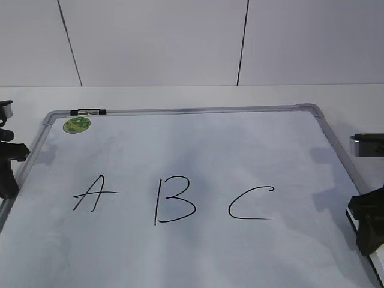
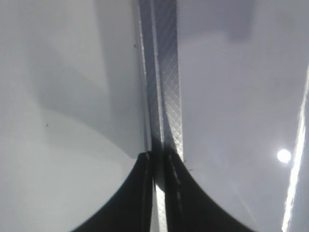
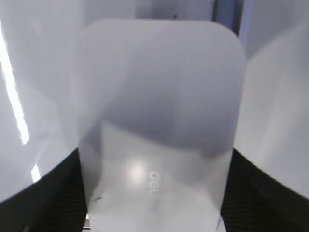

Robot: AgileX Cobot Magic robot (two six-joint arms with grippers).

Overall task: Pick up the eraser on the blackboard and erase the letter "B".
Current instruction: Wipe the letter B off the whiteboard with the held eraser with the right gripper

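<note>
The blackboard lies flat on the table with black letters on it. The letter "B" sits in the middle, whole, with a separate vertical stroke on its left. The eraser, white with a faint grey mark, fills the space between my right gripper's fingers, which touch both its sides. In the exterior view the right gripper is at the board's right edge, a white bit of the eraser below it. My left gripper is shut and empty at the board's left edge, over the grey frame.
The letter "A" is left of the B and the "C" right of it. A round green sticker and a small black clip sit at the board's far left corner. A white wall stands behind the table.
</note>
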